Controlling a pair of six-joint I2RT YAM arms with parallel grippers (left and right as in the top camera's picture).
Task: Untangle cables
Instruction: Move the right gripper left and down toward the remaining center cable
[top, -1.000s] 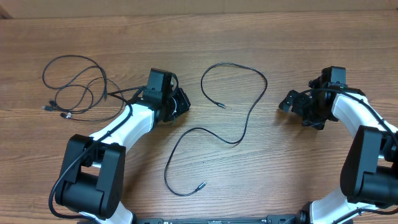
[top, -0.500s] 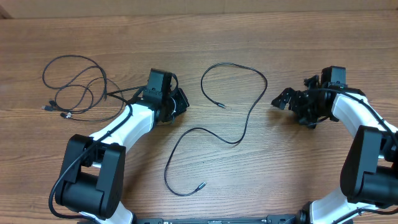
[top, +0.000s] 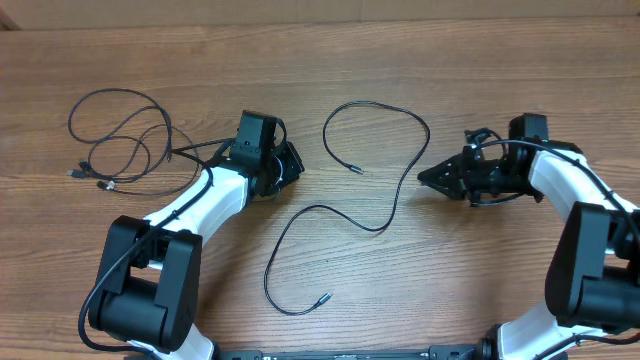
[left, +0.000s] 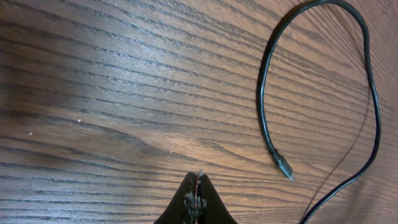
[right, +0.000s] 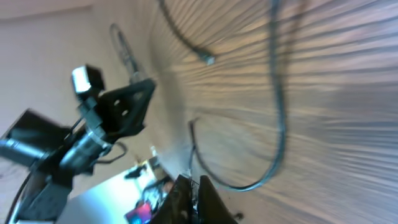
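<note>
Since prior frame right gripper swings left and snaps closed: tips pressed together, holding nothing, just beside long cable, not touching it. L to R: tangled cables at far left, loops overlapping, reaching right up to left arm. Next, left gripper, unchanged, tips pressed together on nothing over bare wood. Long cable mid-table in loose S-curve, both ends free. Table is brown wood-grain, flat, w/ tan strip past far edge. Cables thin, black, flexible, w/ small silver-tipped plugs.
</note>
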